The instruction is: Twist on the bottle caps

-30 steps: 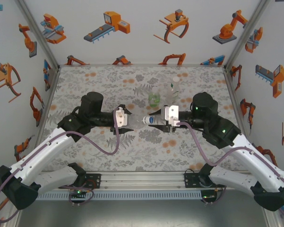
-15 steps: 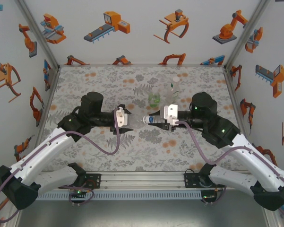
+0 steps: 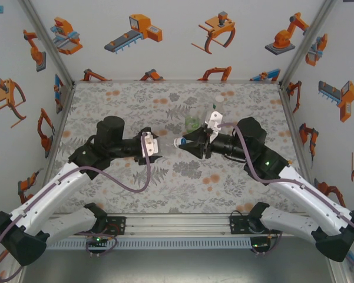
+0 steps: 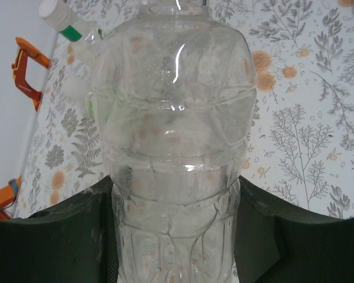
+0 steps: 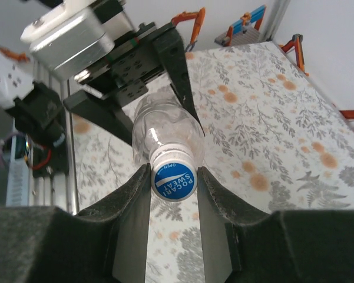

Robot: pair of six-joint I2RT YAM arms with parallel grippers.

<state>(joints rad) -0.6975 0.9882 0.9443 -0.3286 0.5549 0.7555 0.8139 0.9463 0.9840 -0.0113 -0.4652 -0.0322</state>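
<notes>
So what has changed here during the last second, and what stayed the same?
The right claw closed on the blue cap and its wrist rolled over, turning the cap at the neck of the clear bottle. The left claw kept its grip on that bottle; the green bottle stayed standing behind.

Item: a blue cap (image 5: 173, 181) is clamped between the right gripper's (image 5: 172, 172) fingers, on a clear bottle (image 5: 165, 124) held just beyond by the left gripper (image 5: 163, 131).

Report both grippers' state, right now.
The left gripper: closed, holding the clear bottle by its body.
The right gripper: closed on the blue cap at that bottle's neck.
</notes>
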